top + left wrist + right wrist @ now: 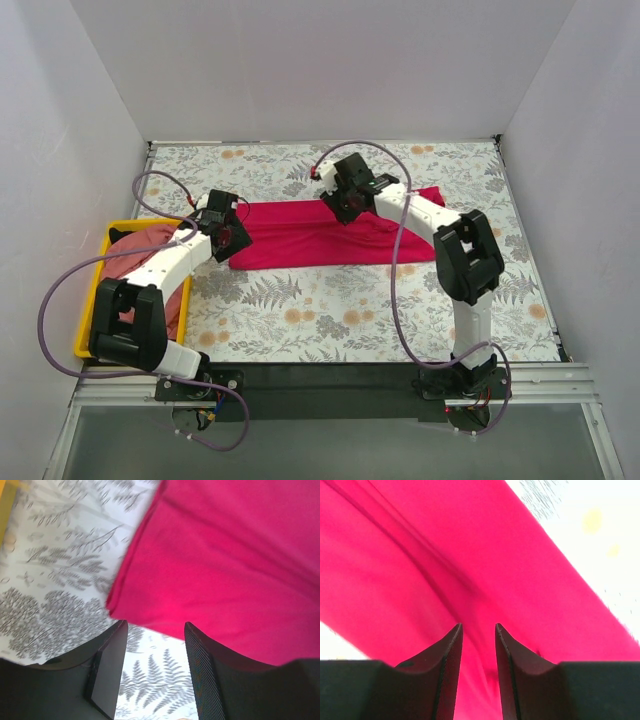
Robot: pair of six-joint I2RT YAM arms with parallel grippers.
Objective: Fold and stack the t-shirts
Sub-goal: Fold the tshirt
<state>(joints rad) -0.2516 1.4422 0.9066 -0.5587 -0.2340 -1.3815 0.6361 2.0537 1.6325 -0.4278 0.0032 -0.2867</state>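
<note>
A bright magenta-red t-shirt (300, 240) lies folded into a long band across the middle of a desk (330, 310) covered in a fern-and-flower print. The left end effector (230, 235) hangs at the band's left end. In its wrist view its fingers (107, 675) stand apart with only the patterned desk between them, and the shirt's corner is just ahead. The right end effector (338, 208) is over the band's far edge, near the middle. Its fingers (447, 670) are slightly apart above a crease in the cloth, and whether they touch the cloth cannot be told. A dusty salmon-pink t-shirt (140, 243) sits bunched in a yellow bin (92, 295) at the desk's left edge.
</note>
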